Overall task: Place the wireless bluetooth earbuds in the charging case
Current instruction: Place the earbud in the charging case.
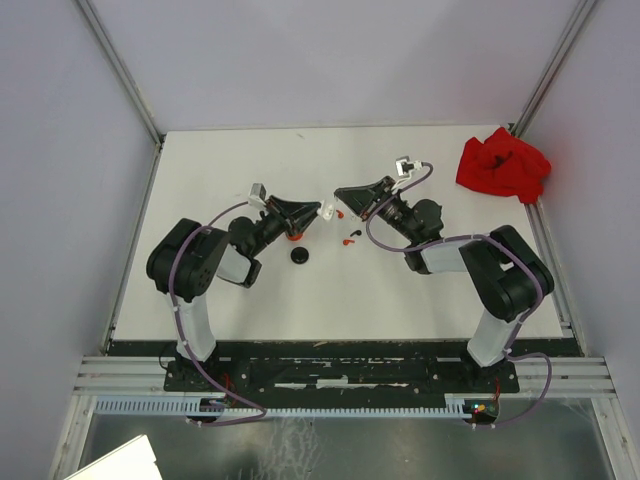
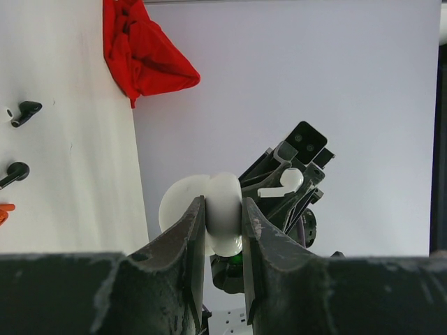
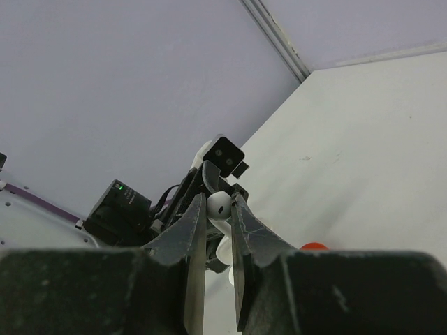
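My left gripper point(image 1: 316, 211) point(image 2: 223, 204) is shut on an open white charging case point(image 2: 223, 216), held above the table; the case's round lid point(image 2: 176, 206) stands to the left of the jaws. My right gripper point(image 1: 341, 193) point(image 3: 218, 200) is shut on a white earbud point(image 3: 218, 204), held tip to tip with the left gripper, just beside the case point(image 3: 225, 249). The earbud also shows in the left wrist view point(image 2: 282, 185). Two black earbuds point(image 2: 25, 112) point(image 2: 14, 173) and two red earbuds point(image 1: 348, 242) lie on the table below.
A black round case point(image 1: 299, 256) lies on the table in front of the left gripper. An orange round case point(image 1: 293, 236) point(image 3: 313, 246) lies under the left arm. A crumpled red cloth point(image 1: 502, 164) point(image 2: 143, 49) lies at the far right corner.
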Available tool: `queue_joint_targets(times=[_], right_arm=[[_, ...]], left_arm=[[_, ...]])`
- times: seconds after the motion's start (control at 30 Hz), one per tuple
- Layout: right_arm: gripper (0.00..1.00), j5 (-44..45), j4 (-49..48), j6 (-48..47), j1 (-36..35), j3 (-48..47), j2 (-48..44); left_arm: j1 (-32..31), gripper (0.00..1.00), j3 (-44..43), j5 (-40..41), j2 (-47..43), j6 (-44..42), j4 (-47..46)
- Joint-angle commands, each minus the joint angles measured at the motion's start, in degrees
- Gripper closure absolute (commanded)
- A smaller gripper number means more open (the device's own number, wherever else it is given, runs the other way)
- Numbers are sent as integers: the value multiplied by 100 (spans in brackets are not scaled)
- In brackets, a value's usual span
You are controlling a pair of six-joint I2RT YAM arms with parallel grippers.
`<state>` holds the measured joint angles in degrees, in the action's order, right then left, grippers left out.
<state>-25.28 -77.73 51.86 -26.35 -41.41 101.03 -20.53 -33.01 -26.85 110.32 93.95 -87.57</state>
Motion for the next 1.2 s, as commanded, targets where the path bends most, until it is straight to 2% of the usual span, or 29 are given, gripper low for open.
queue_joint_targets(times=[0.0, 1.17], right_arm=[[98, -193, -499, 120, 15, -186, 77], [98, -424, -497, -15, -54, 58, 110]], left_arm=[[-101, 97, -219, 176, -2, 305, -1150], [-252, 97, -408, 312, -151, 475, -1150]])
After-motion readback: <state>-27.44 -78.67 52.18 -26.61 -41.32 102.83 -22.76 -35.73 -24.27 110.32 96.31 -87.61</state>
